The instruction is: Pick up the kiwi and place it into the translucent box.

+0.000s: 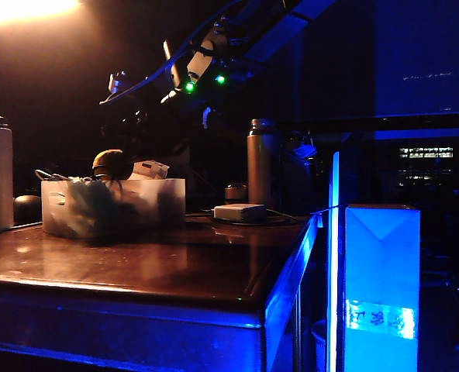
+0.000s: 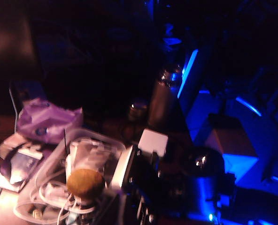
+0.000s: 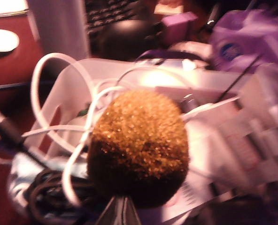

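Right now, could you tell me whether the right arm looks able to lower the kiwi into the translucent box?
Not as things stand: the right gripper is shut on nothing, and the kiwi already rests in the translucent box, where cables crowd it.

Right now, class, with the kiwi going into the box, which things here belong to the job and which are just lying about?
Job: fuzzy olive-brown kiwi, resting in the box; milky translucent plastic box; right gripper, shut on nothing.

Lying about: small flat white block; tall metal bottle; blue-lit carton; white cables; purple bag.

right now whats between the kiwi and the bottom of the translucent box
Loose white cables and other clutter fill the translucent box under the kiwi, which rests on top of them. The right wrist view shows this best.
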You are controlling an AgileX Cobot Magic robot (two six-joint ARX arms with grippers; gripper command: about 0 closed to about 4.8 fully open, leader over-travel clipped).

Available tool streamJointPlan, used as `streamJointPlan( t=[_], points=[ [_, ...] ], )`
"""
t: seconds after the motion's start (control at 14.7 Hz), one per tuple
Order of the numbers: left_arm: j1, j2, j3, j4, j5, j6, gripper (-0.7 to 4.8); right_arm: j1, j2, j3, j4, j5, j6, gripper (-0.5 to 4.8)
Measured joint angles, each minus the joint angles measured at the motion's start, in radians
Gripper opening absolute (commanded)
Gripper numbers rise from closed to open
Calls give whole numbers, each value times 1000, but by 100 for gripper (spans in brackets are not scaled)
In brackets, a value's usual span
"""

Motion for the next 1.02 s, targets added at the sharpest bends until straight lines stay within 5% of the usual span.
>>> streamJointPlan(
  t=[0.68,1.02],
  points=[
    [0,0,0,-32,0,0,-4,-6,-10,8,123,90,2,-1],
    [0,0,0,-45,0,0,-4,31,-41,7,12,42,2,-1]
  ],
)
